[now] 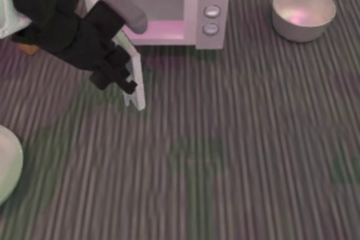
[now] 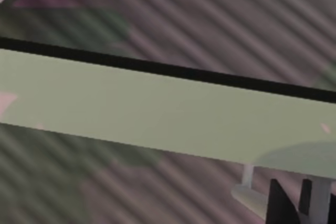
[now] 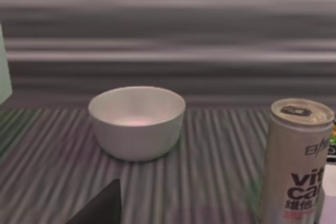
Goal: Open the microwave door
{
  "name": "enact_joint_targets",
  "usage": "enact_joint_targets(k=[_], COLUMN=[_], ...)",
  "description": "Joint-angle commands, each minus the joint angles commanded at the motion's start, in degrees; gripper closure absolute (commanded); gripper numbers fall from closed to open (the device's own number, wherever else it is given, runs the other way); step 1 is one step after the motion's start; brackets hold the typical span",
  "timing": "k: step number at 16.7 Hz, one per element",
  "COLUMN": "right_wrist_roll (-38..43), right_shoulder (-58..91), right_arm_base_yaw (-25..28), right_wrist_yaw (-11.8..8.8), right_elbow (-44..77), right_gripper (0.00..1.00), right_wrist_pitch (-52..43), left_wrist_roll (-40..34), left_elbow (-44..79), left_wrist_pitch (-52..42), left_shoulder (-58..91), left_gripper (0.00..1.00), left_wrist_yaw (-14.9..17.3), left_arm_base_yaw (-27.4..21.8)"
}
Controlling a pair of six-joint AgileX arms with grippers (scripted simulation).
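The table [image 1: 236,155] is covered w/ a striped cloth, and everything below is placed relative to the microwave [image 1: 169,9], which is set at the table's far edge, left of centre, front turned toward the near side so the door can be swung out over open cloth. Its pinkish inside is exposed and the two knobs [image 1: 211,19] are seen at its right end.

The microwave door [image 1: 134,80] is swung well out from the left side of the microwave, approx. square to the front, its free edge pointed toward the near side; the task is judged nearly or fully done.

The left arm is stretched across the microwave's left front corner, and the left gripper [image 1: 119,77] is held right against the door, prob. so the panel is drawn around its hinge. Whether its fingers are clamped on the door cannot be told; in the left wrist view the door's pale edge is shown close up, with its handle and the dark fingertips at the lower right.

A bowl [image 1: 304,12] is set well right of the microwave. A can [image 3: 296,161] is seen near the bowl in the right wrist view.

A pale round rim [image 1: 8,164] is seen far to the near-left of the microwave.

The right gripper is not seen clearly; that arm is taken as parked off right.
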Motion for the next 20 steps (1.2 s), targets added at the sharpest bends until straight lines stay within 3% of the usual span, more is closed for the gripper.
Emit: enact_joint_targets(k=[11,20], right_wrist_roll=[0.00,0.00], right_shoulder=[0.00,0.00], right_arm_base_yaw=[0.00,0.00], right_wrist_yaw=[0.00,0.00], right_elbow=[0.00,0.00], right_gripper=[0.00,0.00], right_wrist_pitch=[0.00,0.00], left_wrist_roll=[10.73,11.02], left_elbow=[-0.32,-0.32], left_wrist_pitch=[-3.55,-3.64], left_shoulder=[-0.61,-0.64], left_gripper=[1.00,1.00], left_wrist_yaw=[4.83,4.96], left_arm_base_yaw=[4.36,4.49])
